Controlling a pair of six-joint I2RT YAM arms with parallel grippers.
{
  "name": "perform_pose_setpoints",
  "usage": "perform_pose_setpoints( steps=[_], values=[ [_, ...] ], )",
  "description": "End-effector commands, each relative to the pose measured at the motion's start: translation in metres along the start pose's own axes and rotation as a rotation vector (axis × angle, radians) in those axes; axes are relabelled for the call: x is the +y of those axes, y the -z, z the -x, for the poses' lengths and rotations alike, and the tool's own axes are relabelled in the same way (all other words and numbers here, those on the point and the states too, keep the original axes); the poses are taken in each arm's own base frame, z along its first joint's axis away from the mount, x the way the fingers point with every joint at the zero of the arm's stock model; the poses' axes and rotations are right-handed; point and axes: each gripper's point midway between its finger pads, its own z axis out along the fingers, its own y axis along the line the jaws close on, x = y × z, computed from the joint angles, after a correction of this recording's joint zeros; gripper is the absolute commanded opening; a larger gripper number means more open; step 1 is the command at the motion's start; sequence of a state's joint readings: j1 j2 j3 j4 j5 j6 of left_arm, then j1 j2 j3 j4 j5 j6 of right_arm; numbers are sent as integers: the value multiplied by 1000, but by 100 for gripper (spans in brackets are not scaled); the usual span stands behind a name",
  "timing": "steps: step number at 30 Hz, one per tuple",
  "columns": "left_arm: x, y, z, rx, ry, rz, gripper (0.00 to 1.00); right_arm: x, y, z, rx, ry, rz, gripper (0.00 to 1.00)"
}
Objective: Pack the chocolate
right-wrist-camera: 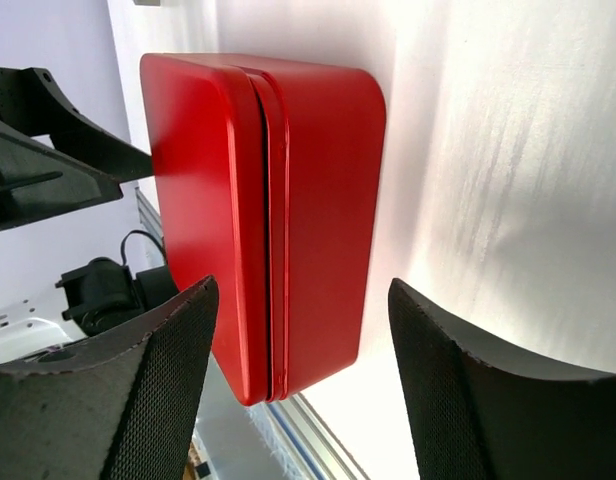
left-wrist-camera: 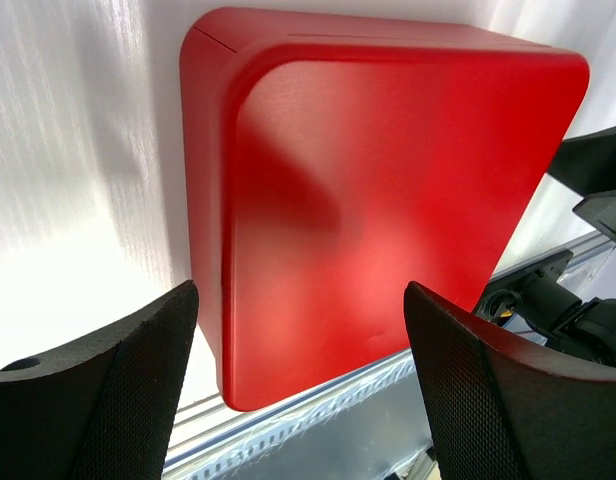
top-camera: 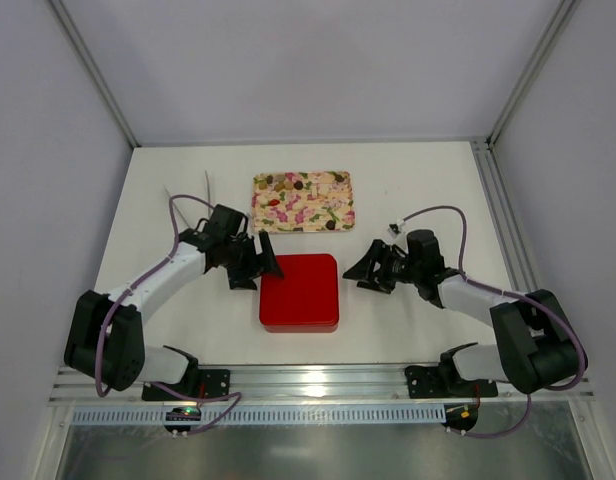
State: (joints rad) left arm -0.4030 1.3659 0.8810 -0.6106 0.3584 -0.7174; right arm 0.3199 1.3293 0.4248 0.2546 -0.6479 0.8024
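Centre of the worktop: square red box with flat red lid, lid on, its seam showing in the right wrist view.
Far side, behind the box: cream rectangular tray with pink-green floral print.
Chocolate: small dark-brown pieces on the tray, hard to pick out from the print.
Left gripper: spread wide at the box's left edge, holding nothing.
Right gripper: spread wide near the box's right edge, holding nothing.
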Motion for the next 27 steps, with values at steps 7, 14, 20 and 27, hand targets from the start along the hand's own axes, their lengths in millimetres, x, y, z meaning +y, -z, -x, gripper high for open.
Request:
perform_pose_setpoints(
  steps=[7, 14, 20, 27],
  values=[
    [-11, 0, -2, 18, -62, 13, 82, 18, -7, 4, -9, 189, -121, 72],
    [-16, -4, -4, 39, -89, 32, 82, 27, -17, -8, 33, 250, -194, 72],
    [-19, -10, -5, 59, -112, 53, 82, 31, -23, -13, 51, 271, -212, 72],
    [-19, -16, -6, 71, -133, 89, 82, 30, -26, -19, 65, 270, -212, 65]
  ],
)
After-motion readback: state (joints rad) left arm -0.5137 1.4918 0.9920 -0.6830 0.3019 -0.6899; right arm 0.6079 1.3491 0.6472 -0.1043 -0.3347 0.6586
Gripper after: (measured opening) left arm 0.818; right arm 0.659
